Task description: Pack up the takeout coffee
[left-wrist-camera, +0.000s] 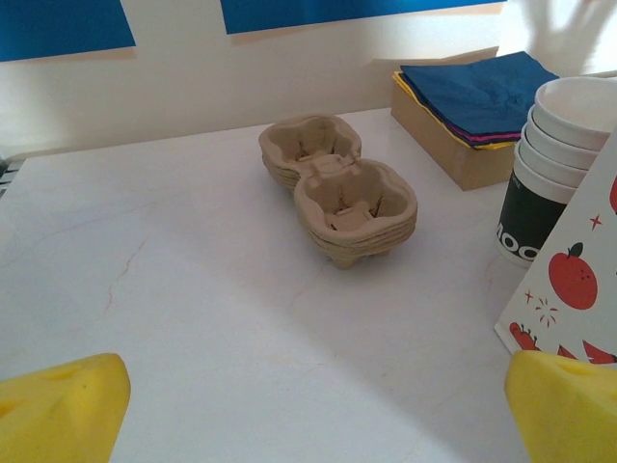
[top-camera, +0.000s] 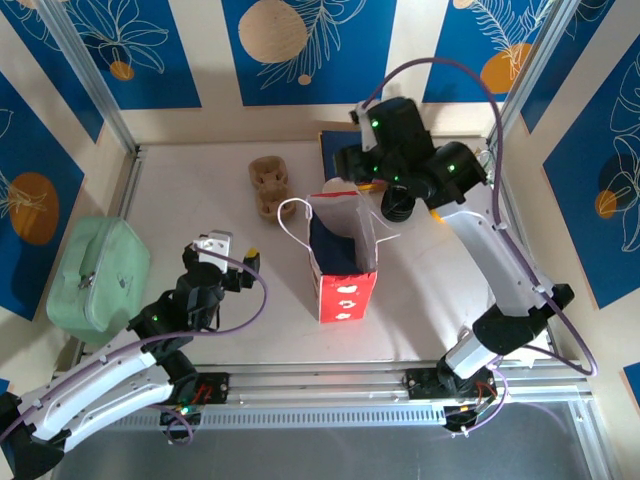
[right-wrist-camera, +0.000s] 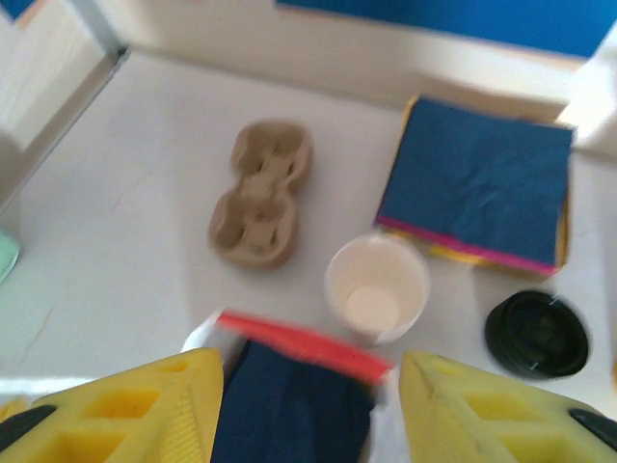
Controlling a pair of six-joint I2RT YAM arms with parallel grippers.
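We find the right gripper (right-wrist-camera: 308,359) parted and empty above the paper bag (top-camera: 347,295), the left gripper (left-wrist-camera: 308,386) spread wide and idle; we judge the coffee probably bagged, contents unverifiable.

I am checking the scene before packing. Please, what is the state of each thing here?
paper bag, upright, mouth open
stack of white cups, upright, no lid
black lids, stacked on the table
cup carriers, stacked, empty
napkins, stacked, folded
green pouch, looks closed
left gripper, open, empty
right gripper, open, above the bag
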